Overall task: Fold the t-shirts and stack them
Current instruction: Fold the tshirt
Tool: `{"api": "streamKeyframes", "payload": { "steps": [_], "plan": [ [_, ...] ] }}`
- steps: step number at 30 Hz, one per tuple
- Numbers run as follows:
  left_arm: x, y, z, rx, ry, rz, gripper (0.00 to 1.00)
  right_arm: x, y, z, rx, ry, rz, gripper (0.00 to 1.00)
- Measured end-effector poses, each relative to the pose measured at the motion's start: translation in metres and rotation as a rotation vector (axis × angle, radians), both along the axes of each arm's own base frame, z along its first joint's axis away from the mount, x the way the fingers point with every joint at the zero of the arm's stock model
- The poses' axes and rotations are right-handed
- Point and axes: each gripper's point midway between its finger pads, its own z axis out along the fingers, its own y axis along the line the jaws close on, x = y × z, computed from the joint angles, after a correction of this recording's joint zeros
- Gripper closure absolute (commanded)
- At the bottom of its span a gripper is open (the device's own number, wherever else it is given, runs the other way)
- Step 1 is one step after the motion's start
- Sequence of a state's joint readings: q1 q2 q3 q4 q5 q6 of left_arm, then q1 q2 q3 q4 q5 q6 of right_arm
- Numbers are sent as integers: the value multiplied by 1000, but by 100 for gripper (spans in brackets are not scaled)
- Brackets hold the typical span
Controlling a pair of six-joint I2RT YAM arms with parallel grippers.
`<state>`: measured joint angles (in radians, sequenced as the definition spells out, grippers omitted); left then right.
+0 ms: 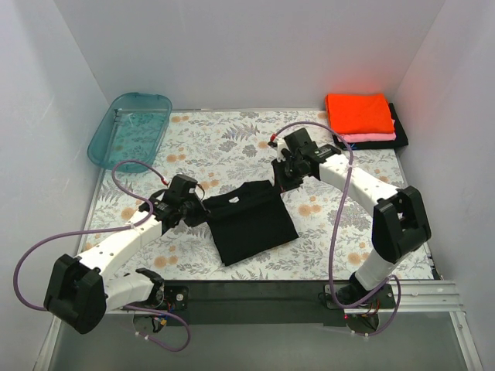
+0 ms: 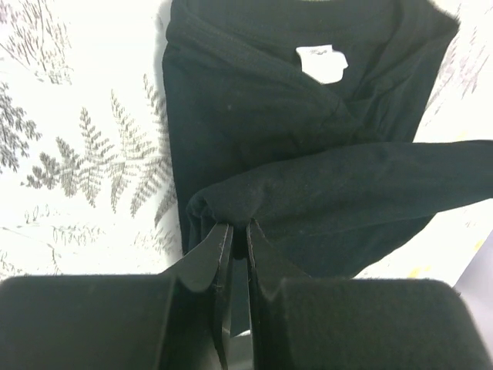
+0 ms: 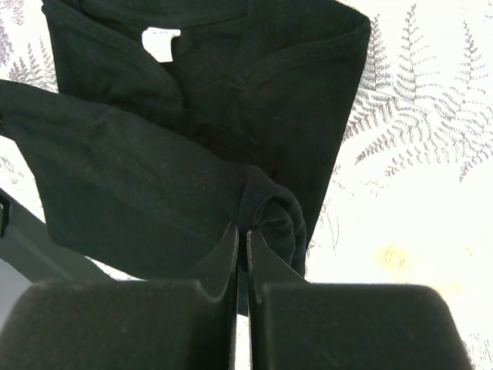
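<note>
Here, L gripper [image 2: 239, 228] & R gripper [image 3: 242, 230] each clamp a bunched fold of plain black cloth t-shirt [image 1: 251, 220], centre-front of floral-print table [image 1: 232, 139].

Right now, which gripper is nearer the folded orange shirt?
Right. Right gripper, shut on the black shirt, sits left of and nearer the bases than the orange shirt; the left gripper grips the black shirt's other side, farther off.

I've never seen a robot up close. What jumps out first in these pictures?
A black t-shirt lies in the middle of the flowery table, with the left gripper and right gripper each pinched shut on a fold of it. Next, a bright orange shirt tops a folded stack in the far right corner, and a teal tub sits far left.
</note>
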<state>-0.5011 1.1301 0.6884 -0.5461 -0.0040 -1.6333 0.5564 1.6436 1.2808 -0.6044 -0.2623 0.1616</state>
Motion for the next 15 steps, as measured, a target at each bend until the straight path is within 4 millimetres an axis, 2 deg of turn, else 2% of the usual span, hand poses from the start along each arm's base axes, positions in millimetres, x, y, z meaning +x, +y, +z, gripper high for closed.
{"api": "streamKeyframes", "payload": {
  "steps": [4, 10, 15],
  "plan": [
    [13, 3, 0, -11, -42, 51, 100, 7, 3, -14, -19, 21, -2, 99],
    [21, 15, -18, -6, -61, 117, 100, 17, 9, -48, -46, 58, -3, 99],
    [29, 17, -25, -3, -85, 130, 100, 27, 13, -66, -58, 59, -12, 99]
  ]
}}
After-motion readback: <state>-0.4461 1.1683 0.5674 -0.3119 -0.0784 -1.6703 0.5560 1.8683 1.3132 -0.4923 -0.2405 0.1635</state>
